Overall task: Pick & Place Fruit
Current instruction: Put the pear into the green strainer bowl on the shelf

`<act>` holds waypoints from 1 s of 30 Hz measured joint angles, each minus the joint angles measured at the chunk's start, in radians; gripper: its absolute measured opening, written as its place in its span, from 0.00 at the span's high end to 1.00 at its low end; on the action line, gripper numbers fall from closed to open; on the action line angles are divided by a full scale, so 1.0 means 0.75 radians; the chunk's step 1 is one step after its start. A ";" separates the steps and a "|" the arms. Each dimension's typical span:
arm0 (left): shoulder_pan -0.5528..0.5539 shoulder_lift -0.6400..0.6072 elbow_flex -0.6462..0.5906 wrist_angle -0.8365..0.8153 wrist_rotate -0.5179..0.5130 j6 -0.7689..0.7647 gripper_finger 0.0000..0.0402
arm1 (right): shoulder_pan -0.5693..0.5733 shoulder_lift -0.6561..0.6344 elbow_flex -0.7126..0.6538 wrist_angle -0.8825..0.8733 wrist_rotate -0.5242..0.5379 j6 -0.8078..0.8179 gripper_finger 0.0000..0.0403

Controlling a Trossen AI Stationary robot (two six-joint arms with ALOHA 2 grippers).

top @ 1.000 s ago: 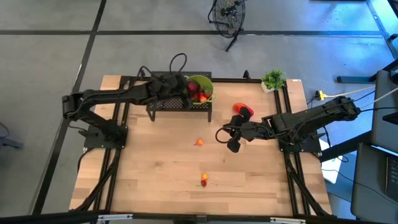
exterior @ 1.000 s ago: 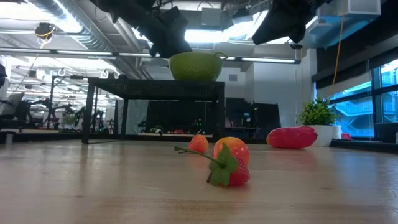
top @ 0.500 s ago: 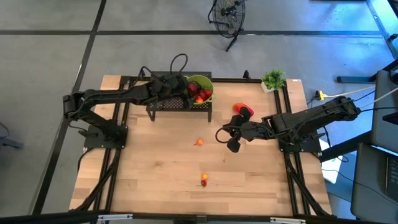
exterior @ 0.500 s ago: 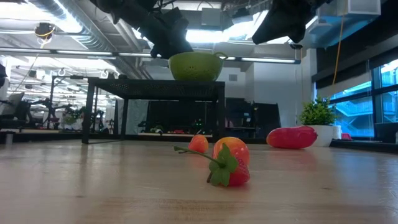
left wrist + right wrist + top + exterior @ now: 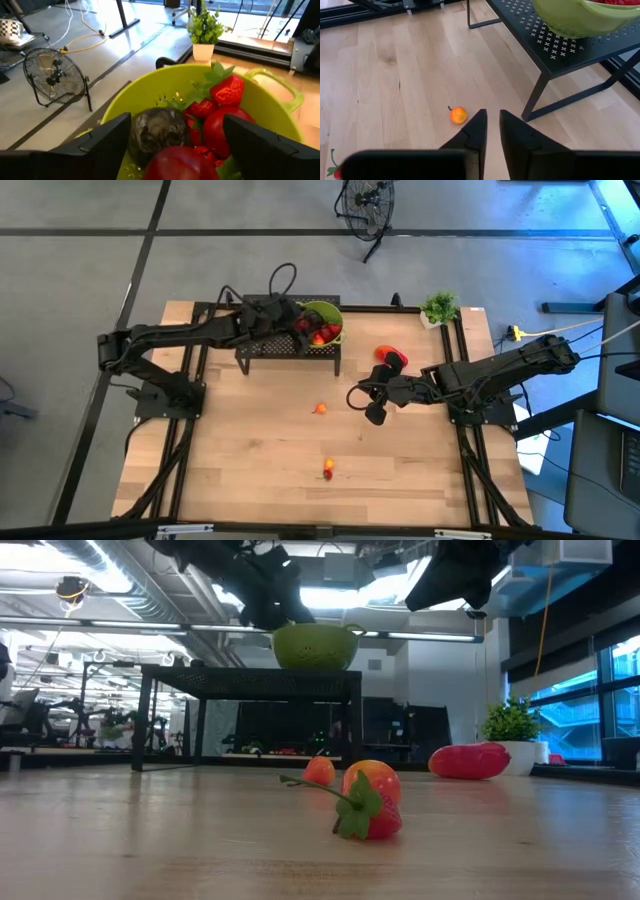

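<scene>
The lime-green bowl (image 5: 330, 315) stands on a black perforated stand (image 5: 290, 348) at the table's far middle. It holds red strawberries (image 5: 227, 90), a round dark fruit (image 5: 157, 130) and a bigger red fruit (image 5: 175, 165). My left gripper (image 5: 175, 125) hangs open just over the bowl, its fingers on either side of that red fruit and apart from it. On the table lie a small orange fruit (image 5: 320, 409), a strawberry (image 5: 328, 469) and a glossy red oblong fruit (image 5: 391, 357). My right gripper (image 5: 490, 117) hovers shut and empty above the table, pointing at the orange fruit (image 5: 458, 115).
A small potted plant (image 5: 438, 308) stands at the far right corner. The stand's legs (image 5: 535, 100) rise close ahead of my right gripper. Bare wood stretches over the near half of the table around the strawberry (image 5: 372, 798).
My left gripper has opened over the bowl while staying in place. The dark fruit now shows in the bowl beside its fingers in the high view.
</scene>
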 joint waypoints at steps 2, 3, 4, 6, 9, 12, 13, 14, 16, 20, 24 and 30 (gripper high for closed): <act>0.000 -0.021 0.000 -0.001 0.000 0.000 0.22 | 0.000 0.000 0.000 0.000 0.000 0.000 0.86; 0.000 -0.033 0.000 0.000 0.000 0.000 0.22 | 0.000 0.000 0.000 0.000 0.000 0.000 0.85; 0.000 -0.046 0.000 -0.002 0.001 -0.001 0.22 | 0.000 0.000 0.000 0.001 0.000 0.000 0.85; -0.003 -0.074 0.000 -0.009 0.012 -0.002 0.22 | 0.000 0.000 0.000 0.007 -0.006 0.000 0.84; -0.024 -0.113 0.000 -0.054 0.011 -0.004 0.22 | 0.000 0.007 0.001 0.035 -0.026 0.000 0.83; -0.061 -0.151 0.000 -0.118 0.011 -0.004 0.22 | 0.000 0.028 0.001 0.072 -0.063 -0.017 0.82; -0.074 -0.163 0.000 -0.148 0.009 -0.004 0.22 | 0.000 0.041 0.001 0.093 -0.077 -0.030 0.82; -0.090 -0.175 0.000 -0.176 0.003 -0.004 0.22 | 0.000 0.053 0.001 0.104 -0.088 -0.037 0.82; -0.128 -0.195 0.000 -0.221 -0.029 -0.002 0.22 | 0.000 0.079 0.001 0.126 -0.105 -0.055 0.82; -0.216 -0.241 0.000 -0.316 -0.122 -0.001 0.22 | 0.000 0.132 0.001 0.192 -0.151 -0.103 0.83; -0.308 -0.293 0.000 -0.415 -0.197 -0.016 0.22 | 0.000 0.181 0.001 0.260 -0.186 -0.146 0.85; -0.444 -0.326 -0.001 -0.605 -0.221 -0.166 0.22 | 0.000 0.252 0.001 0.361 -0.248 -0.217 0.87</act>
